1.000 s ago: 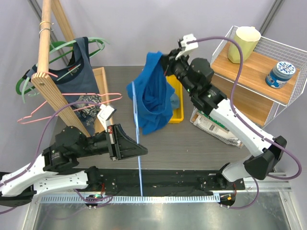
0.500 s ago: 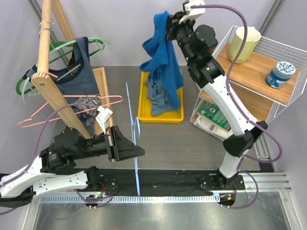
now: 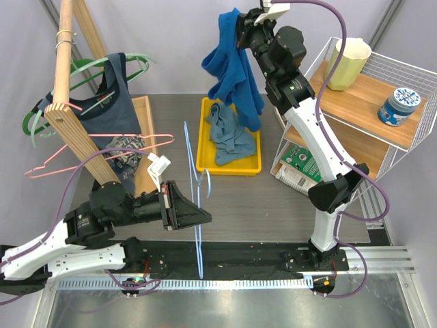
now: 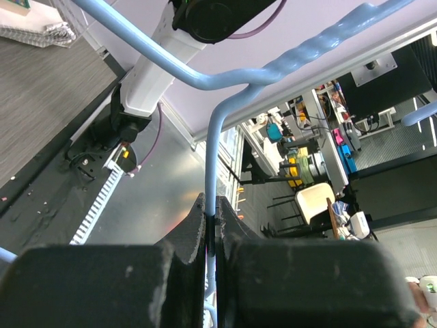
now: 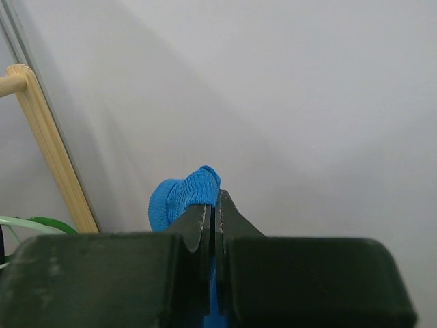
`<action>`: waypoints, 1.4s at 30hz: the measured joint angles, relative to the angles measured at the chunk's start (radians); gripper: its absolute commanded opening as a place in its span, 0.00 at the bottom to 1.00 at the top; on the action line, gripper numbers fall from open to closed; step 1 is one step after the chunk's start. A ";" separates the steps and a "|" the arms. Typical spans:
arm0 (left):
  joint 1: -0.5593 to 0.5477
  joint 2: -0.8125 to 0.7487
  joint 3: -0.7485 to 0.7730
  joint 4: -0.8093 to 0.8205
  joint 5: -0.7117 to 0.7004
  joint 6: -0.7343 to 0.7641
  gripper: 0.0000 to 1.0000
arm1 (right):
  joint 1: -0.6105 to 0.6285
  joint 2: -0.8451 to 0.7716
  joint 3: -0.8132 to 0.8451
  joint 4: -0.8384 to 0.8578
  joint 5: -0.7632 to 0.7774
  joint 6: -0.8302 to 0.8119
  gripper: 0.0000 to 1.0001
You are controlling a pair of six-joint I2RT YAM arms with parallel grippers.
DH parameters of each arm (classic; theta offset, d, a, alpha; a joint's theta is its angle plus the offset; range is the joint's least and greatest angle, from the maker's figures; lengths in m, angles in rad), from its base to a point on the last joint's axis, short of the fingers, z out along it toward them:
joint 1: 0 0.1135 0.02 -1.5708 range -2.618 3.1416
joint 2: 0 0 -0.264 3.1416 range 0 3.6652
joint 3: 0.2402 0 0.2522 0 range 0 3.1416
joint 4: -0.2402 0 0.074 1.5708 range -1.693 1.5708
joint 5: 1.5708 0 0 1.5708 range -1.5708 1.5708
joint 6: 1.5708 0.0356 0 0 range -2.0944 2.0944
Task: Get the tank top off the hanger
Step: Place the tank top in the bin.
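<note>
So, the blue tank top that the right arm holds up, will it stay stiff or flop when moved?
Probably floppy: the blue tank top hangs in loose folds from one pinched point in the right tool. Likely light, since that small pinch carries it all. Its tail may swing when moved.

No lettering is legible; print on the blue tin (image 3: pixel 401 106) and green packet (image 3: pixel 298 169) blurs
</note>
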 measured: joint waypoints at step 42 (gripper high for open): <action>0.000 0.021 -0.017 0.012 -0.008 -0.033 0.00 | 0.045 -0.082 -1.005 -0.063 -0.102 0.240 0.22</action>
